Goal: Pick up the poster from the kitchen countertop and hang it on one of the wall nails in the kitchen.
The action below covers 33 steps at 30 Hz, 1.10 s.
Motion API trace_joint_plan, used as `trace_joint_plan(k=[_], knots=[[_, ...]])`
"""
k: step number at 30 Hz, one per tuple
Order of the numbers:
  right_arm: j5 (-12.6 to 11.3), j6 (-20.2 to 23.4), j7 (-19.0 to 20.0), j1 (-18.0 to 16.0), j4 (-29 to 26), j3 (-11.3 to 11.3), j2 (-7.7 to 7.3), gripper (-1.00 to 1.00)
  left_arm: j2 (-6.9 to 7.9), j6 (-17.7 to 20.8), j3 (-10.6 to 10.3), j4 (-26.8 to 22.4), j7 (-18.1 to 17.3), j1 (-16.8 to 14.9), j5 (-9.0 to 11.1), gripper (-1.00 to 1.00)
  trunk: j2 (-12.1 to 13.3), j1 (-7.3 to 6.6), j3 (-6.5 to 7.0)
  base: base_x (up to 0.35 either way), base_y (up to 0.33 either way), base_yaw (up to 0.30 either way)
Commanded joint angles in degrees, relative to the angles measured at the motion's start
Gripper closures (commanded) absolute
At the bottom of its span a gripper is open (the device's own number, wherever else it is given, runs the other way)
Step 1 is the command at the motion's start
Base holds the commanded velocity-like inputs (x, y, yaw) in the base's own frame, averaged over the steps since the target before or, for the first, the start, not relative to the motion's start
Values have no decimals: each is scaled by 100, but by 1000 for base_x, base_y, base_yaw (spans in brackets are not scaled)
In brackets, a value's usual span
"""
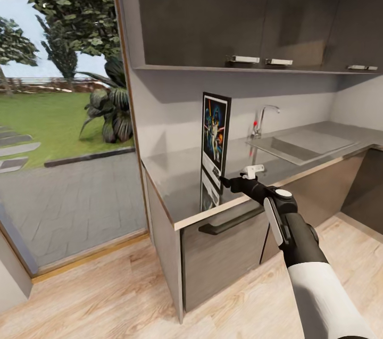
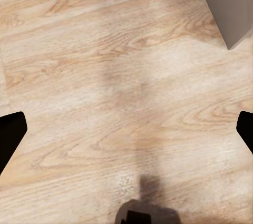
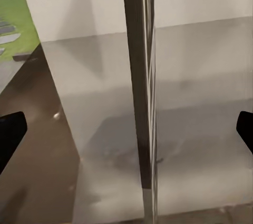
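Head view, left to right. Window [image 1: 58, 115] fills frame left, garden beyond. Poster [image 1: 215, 141] at centre, upright on the worktop [image 1: 175, 179] near its front edge, seen obliquely. Right pincer [image 1: 224, 181] just right of centre, at the poster's lower edge; contact cannot be told. Sink [image 1: 298, 146] and tap [image 1: 263, 118] at right.

Right wrist view: poster [image 3: 139, 76] edge-on between spread fingers [image 3: 10, 134], released.

Left wrist view: left pincer fingers [image 2: 10, 134] spread wide, released, over wood floor [image 2: 126, 76].

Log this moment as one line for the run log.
poster: upright on kitchen countertop | right gripper: open, at poster's edge | left gripper: open over floor
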Motion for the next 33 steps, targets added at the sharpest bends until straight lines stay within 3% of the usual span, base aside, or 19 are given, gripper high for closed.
trace_joint_plan(k=[1,17,21,33], knots=[[8,35,38,-4,-5,-20,7,-100,-1,-7,6,-6,-7,1,-1,-100,-3,1,-5,33,0,0],[5,-22,29,-4,246,-19,10,-100,-1,-13,22,-24,-21,1,-1,-100,-3,1,-5,59,0,0],[5,-520,-41,-4,577,-15,13,-100,2,-13,44,-24,-24,1,-1,-100,-3,1,-5,0,0,0],[0,-732,-161,-4,1035,-9,23,-100,0,-13,49,-24,-25,1,-1,-100,-3,1,-5,0,19,0]])
